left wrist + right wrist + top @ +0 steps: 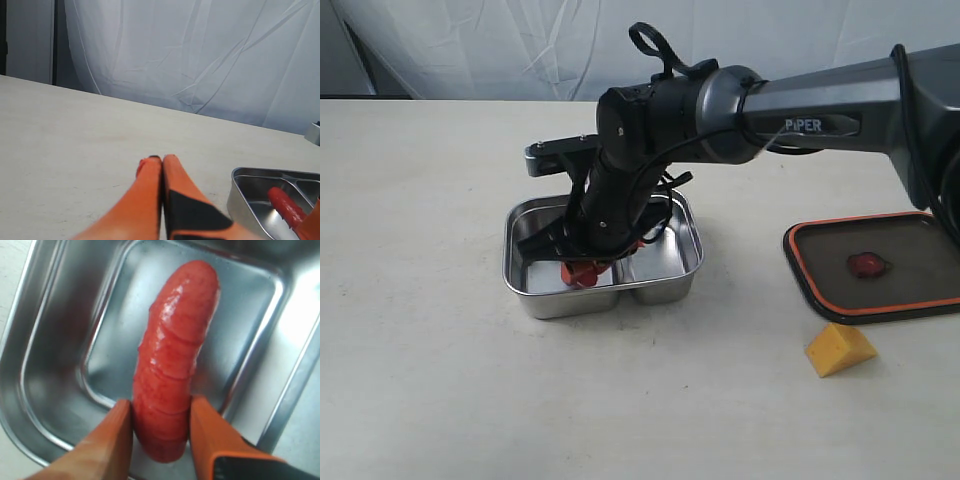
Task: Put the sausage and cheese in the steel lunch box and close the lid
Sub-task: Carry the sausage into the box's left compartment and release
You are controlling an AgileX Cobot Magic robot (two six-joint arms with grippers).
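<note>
Orange fingers of the right gripper [161,409] clamped the glossy red grooved sausage [172,350] inside the shiny steel lunch box [55,340].
Only the exterior view showed the yellow-orange cheese wedge [840,350] and dark orange-rimmed lid [920,250] lying on the pale table [420,200]; only the left wrist view showed the left gripper [161,161], tips pressed together, white curtain [200,50] behind.

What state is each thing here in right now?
sausage, gripped by the right gripper, inside the steel lunch box, in its larger compartment.
cheese, loose on the table, outside the box.
steel lunch box, open.
lid, off, flat on the table.
right gripper, shut on the sausage.
left gripper, shut, empty.
</note>
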